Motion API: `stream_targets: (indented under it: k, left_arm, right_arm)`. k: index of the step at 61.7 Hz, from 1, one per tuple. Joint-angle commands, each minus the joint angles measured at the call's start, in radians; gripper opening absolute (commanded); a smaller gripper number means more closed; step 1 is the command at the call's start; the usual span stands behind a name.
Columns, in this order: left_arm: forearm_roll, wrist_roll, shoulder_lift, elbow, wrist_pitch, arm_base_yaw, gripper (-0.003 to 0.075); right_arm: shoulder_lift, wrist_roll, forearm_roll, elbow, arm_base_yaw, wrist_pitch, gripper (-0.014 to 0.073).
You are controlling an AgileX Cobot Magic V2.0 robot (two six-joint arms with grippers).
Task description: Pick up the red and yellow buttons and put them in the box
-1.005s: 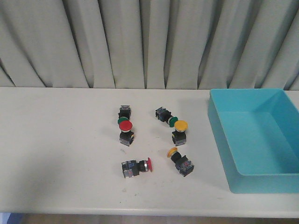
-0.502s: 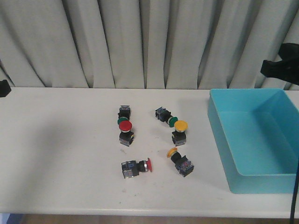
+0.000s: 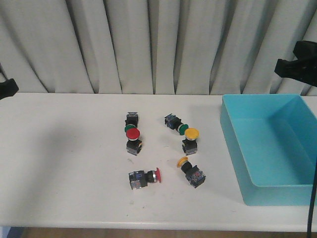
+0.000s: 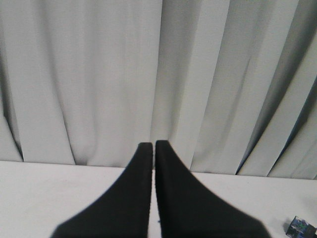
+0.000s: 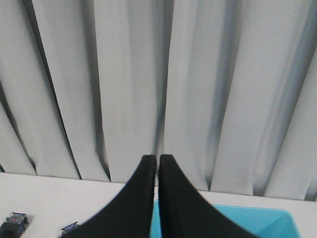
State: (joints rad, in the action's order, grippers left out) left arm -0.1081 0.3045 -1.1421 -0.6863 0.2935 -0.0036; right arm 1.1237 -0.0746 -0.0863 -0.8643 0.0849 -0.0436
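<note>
While both arms sit high at the edges of the front view, the buttons lie untouched near the middle of the white table (image 3: 64, 163). The left gripper (image 4: 154, 145) has its two black fingers pressed together with only a thin seam between them, holding nothing, and it points toward the pale curtain (image 3: 148, 44); in the front view only a dark bit of it shows at the far left edge. The right gripper (image 5: 158, 157) is likewise closed and empty, its tips over the table's far side near the back wall of the box (image 3: 270, 148), which stands at the table's right end with nothing visible inside. One red button (image 3: 132, 140) stands cap up, just in front of a green-capped switch (image 3: 131, 121). Another red button (image 3: 144, 177) lies on its side nearer the front edge, cap pointing right. One yellow button (image 3: 190, 140) stands beside a second green-capped switch (image 3: 176, 123), their caps touching or nearly so. The other yellow button (image 3: 191, 171) lies tilted in front of it, between the fallen red one and the box, well apart from the box wall.
</note>
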Motion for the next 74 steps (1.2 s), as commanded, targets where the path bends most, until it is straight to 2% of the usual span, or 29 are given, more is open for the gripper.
stream_targets:
  k: [1, 7, 12, 15, 20, 26, 30, 38, 46, 51, 59, 74]
  left_arm:
    - [0.009, 0.011, 0.015, -0.066, 0.042, -0.006, 0.0097]
    - [-0.001, 0.01, 0.015, -0.131, -0.062, -0.006, 0.022]
    - [-0.001, 0.01, 0.013, -0.185, -0.133, -0.006, 0.0376]
    - [-0.001, 0.008, 0.013, -0.207, -0.137, -0.006, 0.0481]
    - [-0.001, 0.007, 0.013, -0.215, -0.111, -0.006, 0.0613]
    - [0.001, 0.007, 0.012, -0.214, -0.095, -0.006, 0.0703]
    - [0.002, 0.012, 0.01, -0.214, -0.096, -0.006, 0.0722]
    - [0.048, 0.094, 0.008, -0.216, -0.102, -0.007, 0.0706]
    - [-0.072, 0.087, -0.027, -0.281, -0.186, -0.093, 0.0657]
    - [-0.137, 0.087, -0.082, -0.365, -0.245, -0.189, 0.0622]
    - [-0.15, 0.087, -0.232, -0.518, -0.361, -0.314, 0.0586]
    - [-0.148, 0.086, -0.586, -0.826, -0.62, -0.431, 0.0586]
  right_arm:
    - [-0.021, 0.018, -0.046, -0.034, -0.002, -0.068, 0.012]
    - [-0.021, 0.021, -0.049, -0.034, -0.002, -0.036, 0.0253]
    - [-0.021, 0.021, -0.059, -0.034, -0.002, -0.004, 0.0384]
    - [-0.021, 0.021, -0.067, -0.034, -0.002, 0.012, 0.0456]
    - [-0.021, 0.021, -0.07, -0.034, -0.002, 0.025, 0.0551]
    - [-0.021, 0.021, -0.066, -0.034, -0.002, 0.025, 0.0606]
    - [-0.021, 0.017, -0.066, -0.034, -0.002, 0.032, 0.0606]
    - [-0.021, 0.017, -0.06, -0.034, -0.002, 0.085, 0.0582]
    - [-0.022, 0.02, -0.063, -0.034, -0.002, 0.136, 0.0554]
    - [-0.027, 0.021, -0.067, -0.034, 0.001, 0.144, 0.054]
    - [-0.029, 0.023, -0.07, -0.034, 0.001, 0.17, 0.0534]
    - [-0.029, 0.024, -0.07, -0.034, 0.001, 0.188, 0.0535]
